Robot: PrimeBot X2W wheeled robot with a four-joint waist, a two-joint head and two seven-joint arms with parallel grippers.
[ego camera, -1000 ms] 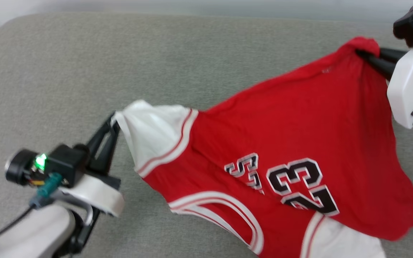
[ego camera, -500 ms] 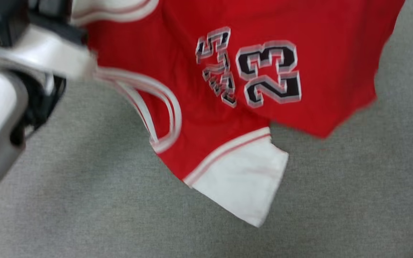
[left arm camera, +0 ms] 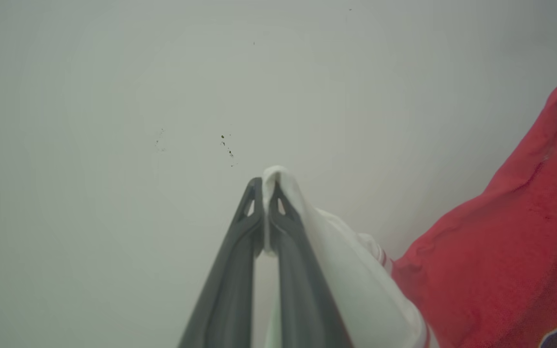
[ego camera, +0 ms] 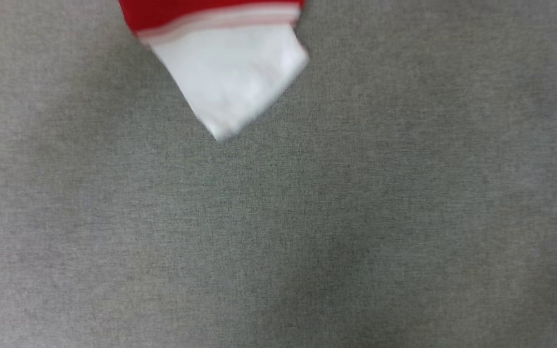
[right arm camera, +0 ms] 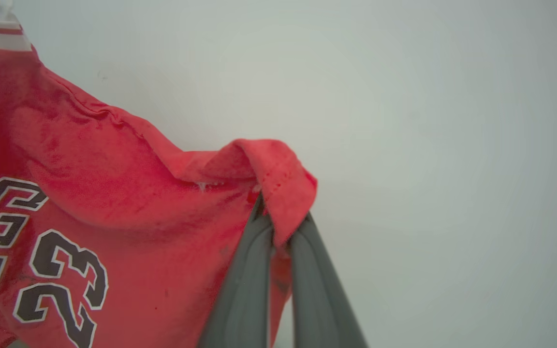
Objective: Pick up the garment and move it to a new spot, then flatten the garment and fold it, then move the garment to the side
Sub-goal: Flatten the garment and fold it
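Note:
The garment hangs stretched between my two grippers, off the surface. In the head view one white sleeve with striped trim and a strip of red dangles from the top edge over the grey cushion. My left gripper is shut on the edge of the other white sleeve. My right gripper is shut on a bunched red hem corner. The garment spreads left of it, showing the black "23" print.
Both wrist views face a plain pale wall behind the raised garment. Grey woven upholstery spreads below across the head view.
The head camera has tilted down, so the garment slid up out of its picture and both arms left it. The garment stays held at both ends.

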